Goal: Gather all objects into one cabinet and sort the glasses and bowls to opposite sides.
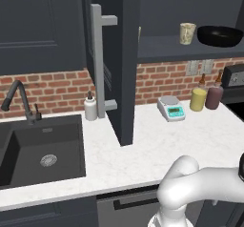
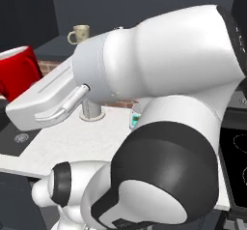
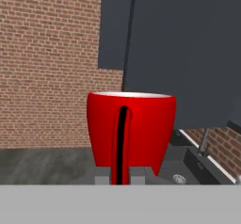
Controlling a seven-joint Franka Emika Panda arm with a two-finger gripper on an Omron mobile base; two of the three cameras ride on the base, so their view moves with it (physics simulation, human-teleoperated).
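Left base view: the wide cabinet [image 1: 186, 47] stands with its tall door [image 1: 114, 64] swung out over the counter [image 1: 190, 140]. On its shelf a patterned cup [image 1: 187, 33] sits just beside the black bowl [image 1: 219, 36], the two near each other rather than at opposite ends. A scale [image 1: 171, 108] and a soap bottle [image 1: 90, 107] rest on the counter below.

Right base view: the arm's bulk hides most of the scene. The red mug [image 2: 17, 74] appears at the left edge, off the counter. A floral mug [image 2: 79, 33] stands apart on a dark shelf behind.

Hand view: the gripper [image 3: 120, 175] is clenched on the red mug's handle, the mug upright and held against a brick wall, with the sink [image 3: 197, 164] below to the right.

Likely hazards: the projecting door edge stands between mug and shelf, so a direct swing could strike it. The grip on a thin handle may let the mug pivot. This view alone confirms the grasp; the left base view alone shows all the shelf's contents.
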